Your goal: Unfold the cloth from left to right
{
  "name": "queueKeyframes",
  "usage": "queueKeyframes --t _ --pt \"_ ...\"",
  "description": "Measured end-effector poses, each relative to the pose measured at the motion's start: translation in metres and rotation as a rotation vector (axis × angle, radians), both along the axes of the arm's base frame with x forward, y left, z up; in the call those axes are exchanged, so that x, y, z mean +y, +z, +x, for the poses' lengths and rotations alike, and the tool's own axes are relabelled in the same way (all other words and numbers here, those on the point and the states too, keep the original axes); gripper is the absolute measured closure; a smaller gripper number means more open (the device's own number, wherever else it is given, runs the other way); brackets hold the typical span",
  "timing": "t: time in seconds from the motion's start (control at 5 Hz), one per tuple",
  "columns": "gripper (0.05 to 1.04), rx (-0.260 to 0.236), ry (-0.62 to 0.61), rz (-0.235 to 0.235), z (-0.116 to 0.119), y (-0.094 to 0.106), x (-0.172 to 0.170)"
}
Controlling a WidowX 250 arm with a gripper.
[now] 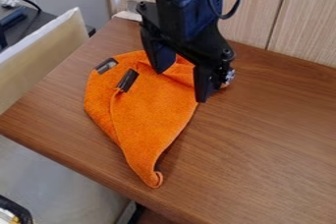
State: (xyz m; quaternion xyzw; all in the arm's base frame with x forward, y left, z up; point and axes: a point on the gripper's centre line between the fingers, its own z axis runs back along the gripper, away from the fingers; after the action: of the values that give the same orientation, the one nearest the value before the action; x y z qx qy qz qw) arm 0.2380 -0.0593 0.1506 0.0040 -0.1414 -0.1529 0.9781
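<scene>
Brown wood-grained table (pixel 263 169) under an orange cloth (pixel 151 115)
The cloth lies partly folded on the tabletop, its narrow tip near the table's edge.

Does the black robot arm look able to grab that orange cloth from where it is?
Probably yes: its open claw hangs over the upper part of the orange cloth, and I see nothing lying on top to block it.

Plain orange cloth (pixel 154 115), brown wood-grain table (pixel 263 144)
</scene>
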Motion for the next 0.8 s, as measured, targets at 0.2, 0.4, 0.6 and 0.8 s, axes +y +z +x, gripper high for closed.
queueKeyframes --t 0.2,0.4,0.6,0.8 --pt "0.083 0.018 0.003 0.0 -0.001 -0.005 0.0" --pt "0.084 0.037 0.132 -0.012 0.012 -0.016 0.042" --pt "0.084 0.044 0.191 -0.013 0.022 -0.024 0.062" --pt "0.084 0.04 0.25 -0.008 0.036 -0.028 0.086"
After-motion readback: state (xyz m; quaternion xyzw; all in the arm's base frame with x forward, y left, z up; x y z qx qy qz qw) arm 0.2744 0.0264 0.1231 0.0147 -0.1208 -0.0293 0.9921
